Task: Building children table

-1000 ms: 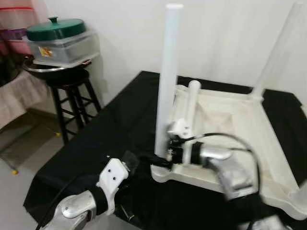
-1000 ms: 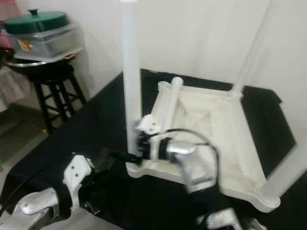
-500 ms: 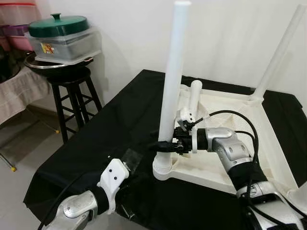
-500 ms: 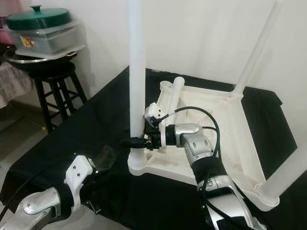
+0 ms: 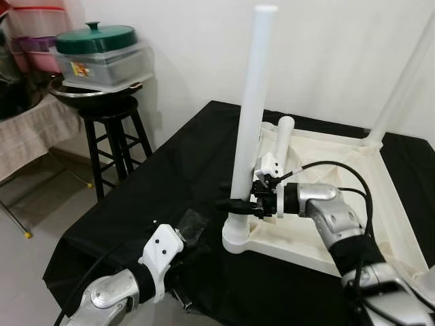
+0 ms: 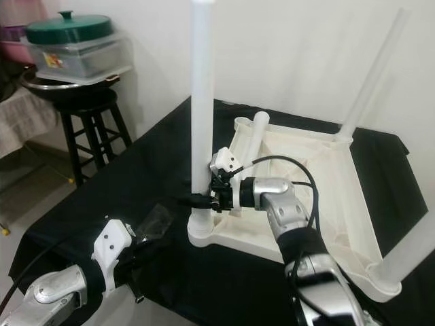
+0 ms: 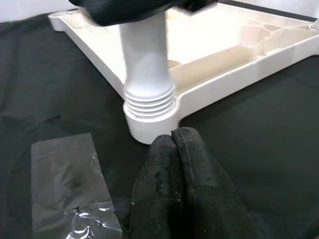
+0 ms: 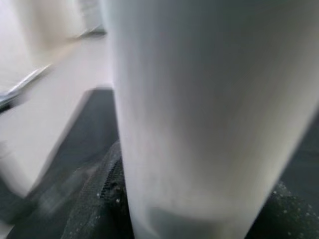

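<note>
While the right gripper point(image 5: 239, 202) pinches one upright white leg point(image 5: 250, 115) mid-frame, the left gripper point(image 7: 174, 144) rests pressed together by the upturned tabletop point(image 5: 380, 197).

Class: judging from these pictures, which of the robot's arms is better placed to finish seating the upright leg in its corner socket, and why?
Right. The right gripper already clamps the upright leg just above its threaded base; the left gripper sits shut and low beside the socket, holding nothing.

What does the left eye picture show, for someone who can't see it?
The robot's right pincer grips a tall white table leg standing upright in the near corner socket of an upside-down white plastic table top on a black cloth. The left pincer rests shut lower down, near a clear plastic bag.
</note>
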Motion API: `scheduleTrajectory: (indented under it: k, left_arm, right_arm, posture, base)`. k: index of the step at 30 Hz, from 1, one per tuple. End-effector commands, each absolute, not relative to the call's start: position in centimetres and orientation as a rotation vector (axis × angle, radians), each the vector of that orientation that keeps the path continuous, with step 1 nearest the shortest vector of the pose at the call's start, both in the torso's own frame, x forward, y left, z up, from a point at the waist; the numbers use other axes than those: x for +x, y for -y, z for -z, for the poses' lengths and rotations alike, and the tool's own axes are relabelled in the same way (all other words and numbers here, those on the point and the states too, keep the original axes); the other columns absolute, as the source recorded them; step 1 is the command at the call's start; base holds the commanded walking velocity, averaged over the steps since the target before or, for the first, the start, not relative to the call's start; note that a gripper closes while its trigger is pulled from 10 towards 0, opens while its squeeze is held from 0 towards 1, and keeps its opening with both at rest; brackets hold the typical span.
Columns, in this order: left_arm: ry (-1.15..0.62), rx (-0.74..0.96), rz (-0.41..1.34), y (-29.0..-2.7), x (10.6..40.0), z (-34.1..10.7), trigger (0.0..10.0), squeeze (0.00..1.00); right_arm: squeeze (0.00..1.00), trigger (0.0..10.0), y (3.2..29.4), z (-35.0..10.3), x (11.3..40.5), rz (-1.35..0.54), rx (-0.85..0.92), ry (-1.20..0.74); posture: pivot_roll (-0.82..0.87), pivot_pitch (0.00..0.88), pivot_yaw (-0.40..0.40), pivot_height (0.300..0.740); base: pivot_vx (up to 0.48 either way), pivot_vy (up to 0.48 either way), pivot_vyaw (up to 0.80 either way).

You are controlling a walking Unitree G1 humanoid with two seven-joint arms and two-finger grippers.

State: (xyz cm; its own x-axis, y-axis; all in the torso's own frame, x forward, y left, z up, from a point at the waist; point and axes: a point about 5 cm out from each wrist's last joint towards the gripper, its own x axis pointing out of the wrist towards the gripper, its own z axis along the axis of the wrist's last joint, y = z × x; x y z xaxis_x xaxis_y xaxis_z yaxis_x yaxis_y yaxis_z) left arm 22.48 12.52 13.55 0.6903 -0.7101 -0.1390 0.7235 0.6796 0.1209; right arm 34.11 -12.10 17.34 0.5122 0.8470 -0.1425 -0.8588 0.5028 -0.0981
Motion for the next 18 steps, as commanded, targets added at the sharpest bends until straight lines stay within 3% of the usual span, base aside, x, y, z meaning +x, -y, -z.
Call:
scheduleTrajectory:
  k: [1,2,3,4,17,18]
  left_arm:
    - [-0.078,0.172,0.817,-12.7,22.2,-13.9,10.0,0.0]
    - [-0.079,0.171,0.818,-12.9,22.1,-14.0,10.0,0.0]
    - [-0.079,0.171,0.818,-12.9,22.1,-14.0,10.0,0.0]
    - [-0.082,0.171,0.822,-13.0,22.0,-14.0,10.0,0.0]
    - [-0.091,0.177,0.838,-13.1,22.0,-14.0,10.0,0.0]
    - [-0.092,0.178,0.834,-13.2,22.0,-14.0,10.0,0.0]
  right_arm:
    - [0.0,0.0,11.4,-13.6,32.2,-0.711,-0.142,-0.216]
    - [0.0,0.0,10.6,-12.5,30.4,-0.542,-0.081,-0.254]
    - [0.0,0.0,10.6,-12.5,30.4,-0.542,-0.081,-0.254]
    - [0.0,0.0,9.1,-11.1,28.4,-0.524,-0.122,-0.304]
    - [0.0,0.0,10.0,-11.7,28.9,-0.388,-0.15,-0.261]
    - [0.0,10.0,9.9,-12.0,29.1,-0.429,-0.12,-0.255]
  posture:
    - [0.09,0.0,-0.04,0.74]
    - [0.09,0.0,-0.038,0.74]
    - [0.09,0.0,-0.038,0.74]
    - [0.09,0.0,-0.03,0.74]
    - [0.1,0.0,-0.026,0.74]
    - [0.09,0.0,-0.021,0.74]
  base:
    - [0.0,0.0,0.0]
    - [0.0,0.0,0.0]
    - [0.0,0.0,0.0]
    - [0.0,0.0,0.0]
    - [0.0,0.0,0.0]
    - [0.0,0.0,0.0]
